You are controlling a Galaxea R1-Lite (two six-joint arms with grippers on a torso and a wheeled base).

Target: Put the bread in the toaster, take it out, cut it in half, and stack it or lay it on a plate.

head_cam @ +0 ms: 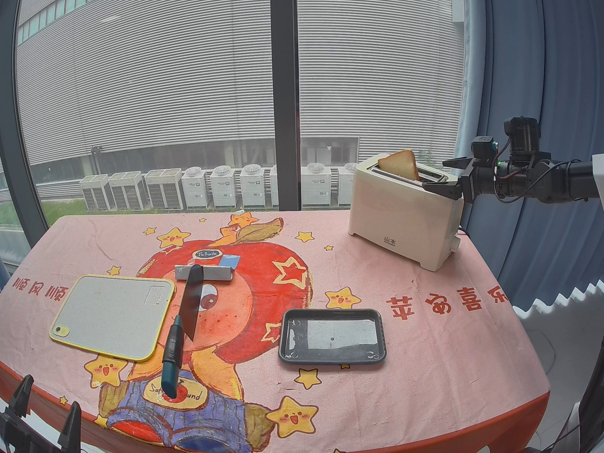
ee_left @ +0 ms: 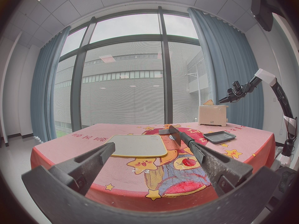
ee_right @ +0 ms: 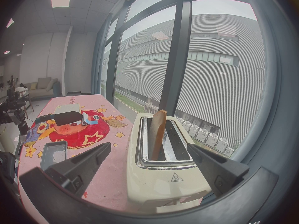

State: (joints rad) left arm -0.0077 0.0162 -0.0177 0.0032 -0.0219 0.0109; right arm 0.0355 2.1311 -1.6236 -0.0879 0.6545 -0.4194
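the bread [head_cam: 399, 165] stands in a slot of the toaster [head_cam: 402, 221], its lower part hidden inside the casing. beside the toaster, the arm behind the right hand [head_cam: 448, 174] runs off the head view's edge. well apart from the toaster, at the near edge of the bench [head_cam: 440, 360], the border cuts the left hand [head_cam: 47, 397] down to two fingers. the knife [head_cam: 182, 322] blade covers the middle of a grey bar [head_cam: 217, 273]. in the left wrist view the bread is a tan corner above the toaster, too small to tell more.
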